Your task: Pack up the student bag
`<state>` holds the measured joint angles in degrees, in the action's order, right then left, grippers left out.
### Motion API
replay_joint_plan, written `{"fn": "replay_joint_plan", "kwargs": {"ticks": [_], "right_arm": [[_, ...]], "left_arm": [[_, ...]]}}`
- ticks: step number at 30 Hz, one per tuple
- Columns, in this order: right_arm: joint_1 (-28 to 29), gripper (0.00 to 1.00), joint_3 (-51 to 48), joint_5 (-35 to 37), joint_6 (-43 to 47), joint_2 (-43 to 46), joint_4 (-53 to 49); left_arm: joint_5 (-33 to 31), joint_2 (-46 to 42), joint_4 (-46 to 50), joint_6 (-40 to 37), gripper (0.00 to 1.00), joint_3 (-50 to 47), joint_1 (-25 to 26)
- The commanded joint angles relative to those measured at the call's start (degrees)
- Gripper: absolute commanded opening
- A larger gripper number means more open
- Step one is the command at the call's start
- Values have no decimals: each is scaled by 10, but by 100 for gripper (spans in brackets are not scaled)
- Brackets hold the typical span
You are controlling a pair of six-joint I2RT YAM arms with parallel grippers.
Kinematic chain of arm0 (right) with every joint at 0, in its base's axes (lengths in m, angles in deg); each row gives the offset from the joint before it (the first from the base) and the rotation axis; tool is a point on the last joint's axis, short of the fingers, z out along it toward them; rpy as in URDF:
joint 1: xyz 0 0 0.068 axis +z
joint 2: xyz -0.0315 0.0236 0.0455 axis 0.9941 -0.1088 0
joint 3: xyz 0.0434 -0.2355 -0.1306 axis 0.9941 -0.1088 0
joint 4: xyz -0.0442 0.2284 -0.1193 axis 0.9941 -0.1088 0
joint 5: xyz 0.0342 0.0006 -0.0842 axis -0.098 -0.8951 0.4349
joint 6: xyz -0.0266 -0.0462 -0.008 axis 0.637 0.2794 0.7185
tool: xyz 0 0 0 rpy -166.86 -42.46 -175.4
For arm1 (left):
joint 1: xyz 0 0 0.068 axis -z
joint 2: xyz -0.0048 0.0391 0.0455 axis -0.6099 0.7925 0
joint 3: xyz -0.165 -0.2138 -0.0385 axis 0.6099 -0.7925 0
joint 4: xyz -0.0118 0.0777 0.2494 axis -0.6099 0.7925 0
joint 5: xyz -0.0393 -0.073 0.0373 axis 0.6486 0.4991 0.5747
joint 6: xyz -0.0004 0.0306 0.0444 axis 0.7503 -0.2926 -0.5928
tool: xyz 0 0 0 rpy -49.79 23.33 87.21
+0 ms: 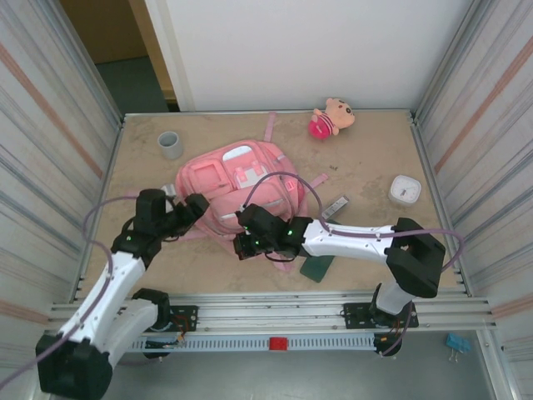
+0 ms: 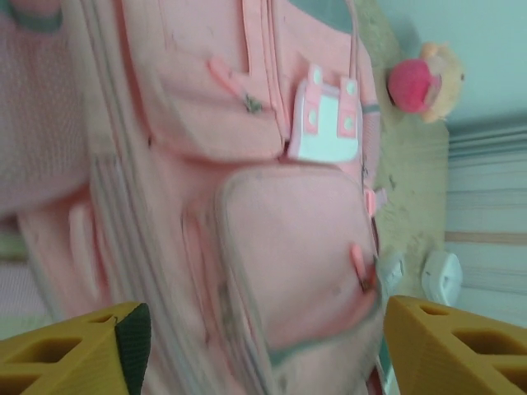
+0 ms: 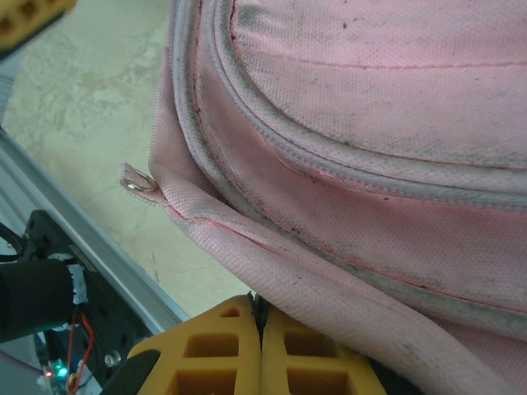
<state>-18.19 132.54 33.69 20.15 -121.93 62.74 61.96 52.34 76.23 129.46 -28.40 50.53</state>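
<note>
One large soft pink fabric backpack (image 1: 241,175): right gripper (image 3: 262,317) pinched near hem, apparently anchoring it; left gripper (image 2: 265,317) gaped, facing front pocket (image 2: 296,255).

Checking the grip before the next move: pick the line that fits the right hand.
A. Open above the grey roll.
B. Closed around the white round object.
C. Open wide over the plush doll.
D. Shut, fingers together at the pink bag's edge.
D: in the right wrist view the right hand is pressed shut with no gap, right at the hem of the student bag.
</note>
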Motion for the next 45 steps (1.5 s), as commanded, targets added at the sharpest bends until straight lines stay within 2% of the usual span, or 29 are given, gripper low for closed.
{"fn": "replay_joint_plan", "kwargs": {"ticks": [1,7,10,12,13,15,17,20,27,35,38,39,41,43,45], "right_arm": [[-3,0,34,-26,-25,-8,25],[-2,0,48,-38,-30,-20,14],[0,0,53,-44,-30,-25,13],[3,0,55,-48,-30,-26,11],[4,0,55,-48,-29,-26,9],[5,0,52,-44,-29,-21,6],[5,0,43,-40,-28,-10,1],[3,0,36,-34,-18,7,-36],[-15,0,-13,-16,-8,65,-99],[-65,0,-61,-13,4,121,-141],[-78,0,-70,-43,18,136,-134],[-77,0,-69,-63,28,136,-125],[-77,0,-66,-106,43,133,-111],[-79,0,-61,-149,55,130,-102],[-83,0,-53,-183,64,128,-101]], "left_arm": [[36,-47,63,84,71,-39,18],[22,-57,54,125,70,-66,90],[17,-37,1,142,70,-81,112],[33,-18,-74,157,65,-100,115],[40,-6,-110,169,62,-111,114],[34,12,-131,163,49,-113,113],[10,20,-100,139,28,-101,108],[-17,16,-52,99,7,-85,82],[-24,5,35,-5,0,-48,16],[-15,20,44,-40,1,-35,2],[-7,25,47,-65,7,-25,2],[5,26,43,-81,13,-21,2],[41,24,33,-131,35,-11,2],[60,15,63,-219,56,18,2],[60,2,103,-299,69,50,2]]}}
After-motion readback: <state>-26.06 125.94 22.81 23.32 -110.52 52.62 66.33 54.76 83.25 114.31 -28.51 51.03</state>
